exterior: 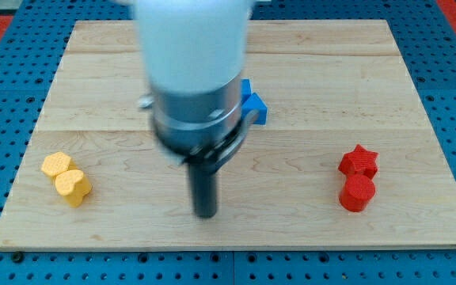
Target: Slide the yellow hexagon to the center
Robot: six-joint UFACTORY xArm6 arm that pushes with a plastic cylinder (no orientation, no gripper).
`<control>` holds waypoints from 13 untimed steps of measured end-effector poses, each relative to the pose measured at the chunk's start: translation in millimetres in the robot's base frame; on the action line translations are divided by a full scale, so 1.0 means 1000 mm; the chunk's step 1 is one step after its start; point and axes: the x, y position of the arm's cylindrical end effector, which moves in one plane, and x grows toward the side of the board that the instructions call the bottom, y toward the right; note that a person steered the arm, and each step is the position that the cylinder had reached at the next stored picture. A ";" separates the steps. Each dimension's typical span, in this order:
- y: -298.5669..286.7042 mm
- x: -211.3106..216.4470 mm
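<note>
The yellow hexagon (55, 165) lies near the wooden board's left edge, touching a yellow heart-shaped block (73, 188) just below and to its right. My tip (205, 212) moves just over the board near the bottom centre, well to the right of both yellow blocks and apart from them. The white and grey arm body (195, 71) hangs over the board's centre and hides what lies under it.
A blue block (253, 104) shows partly from behind the arm, right of centre; its shape is unclear. A red star (359, 161) and a red round block (357, 192) sit together at the right. The wooden board (315, 71) lies on a blue perforated table.
</note>
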 end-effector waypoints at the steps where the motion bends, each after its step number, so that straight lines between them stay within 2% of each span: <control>1: -0.086 0.003; 2: -0.147 -0.033; 3: -0.148 -0.050; 4: -0.139 -0.047; 5: -0.175 -0.030; 6: -0.213 -0.055; 8: -0.195 -0.100; 9: -0.151 -0.108; 10: -0.136 -0.124; 11: -0.201 -0.125; 12: -0.150 -0.145; 13: -0.060 -0.151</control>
